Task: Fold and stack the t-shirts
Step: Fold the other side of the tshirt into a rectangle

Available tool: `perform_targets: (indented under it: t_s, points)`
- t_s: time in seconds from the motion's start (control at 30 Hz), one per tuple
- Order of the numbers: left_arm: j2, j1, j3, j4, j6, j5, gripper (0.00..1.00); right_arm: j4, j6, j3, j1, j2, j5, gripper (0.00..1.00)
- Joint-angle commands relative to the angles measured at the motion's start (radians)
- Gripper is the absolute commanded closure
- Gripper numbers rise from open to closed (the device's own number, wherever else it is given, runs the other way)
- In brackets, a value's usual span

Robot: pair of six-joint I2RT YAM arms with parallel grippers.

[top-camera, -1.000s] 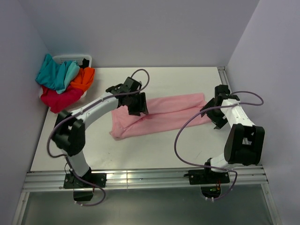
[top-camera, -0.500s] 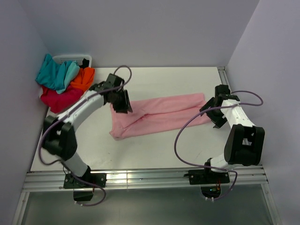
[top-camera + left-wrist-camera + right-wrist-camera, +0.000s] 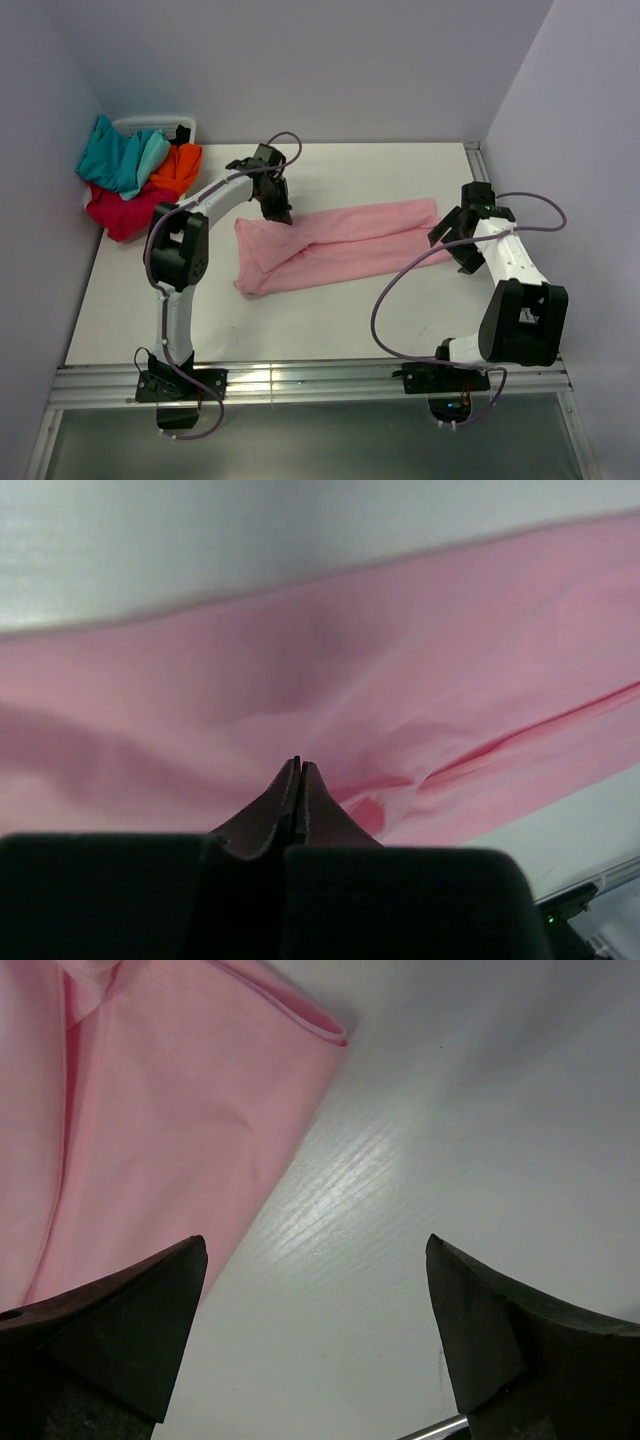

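Note:
A light pink t-shirt point(image 3: 340, 245) lies on the white table point(image 3: 400, 310), folded into a long band running left to right. My left gripper point(image 3: 277, 207) sits at the band's far edge near its left end. Its jaws are shut tip to tip point(image 3: 299, 765) just over the pink cloth point(image 3: 330, 680), and I see no cloth pinched between them. My right gripper point(image 3: 455, 242) stands open over bare table beside the band's right end point(image 3: 150, 1130), with nothing between its fingers point(image 3: 315, 1245). Teal point(image 3: 115, 160), orange point(image 3: 178, 168) and red point(image 3: 125, 208) t-shirts are heaped at the back left.
A white basket point(image 3: 150, 126) shows behind the heap of shirts in the back left corner. Walls close the table at the back and on both sides. A metal rail point(image 3: 300, 380) runs along the near edge by the arm bases.
The left gripper has closed from partly open to shut and moved from over the shirt's middle-left to its far edge; its arm has swung. The right arm has hardly moved.

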Motion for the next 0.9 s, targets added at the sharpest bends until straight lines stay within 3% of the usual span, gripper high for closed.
perform_targets:
  t_s: [0.0,0.4,0.67,0.77,0.87]
  points:
    - [-0.100,-0.016,-0.090,0.013,-0.001,0.009,1.00,0.005,-0.009,-0.035,-0.013,-0.027,0.031,0.03]
    - [-0.235,-0.137,-0.359,0.073,-0.024,0.038,1.00,0.042,0.014,-0.059,-0.015,0.006,-0.004,0.04]
    - [-0.352,-0.257,-0.529,0.029,-0.033,0.043,1.00,0.045,0.004,-0.094,-0.013,-0.025,0.010,0.04]
    - [-0.463,-0.288,-0.609,0.030,-0.052,0.009,1.00,0.050,0.001,-0.108,-0.013,-0.039,0.000,0.04]
    - [-0.557,-0.288,-0.556,-0.011,-0.050,-0.104,1.00,0.047,0.001,-0.109,-0.013,-0.054,-0.010,0.05]
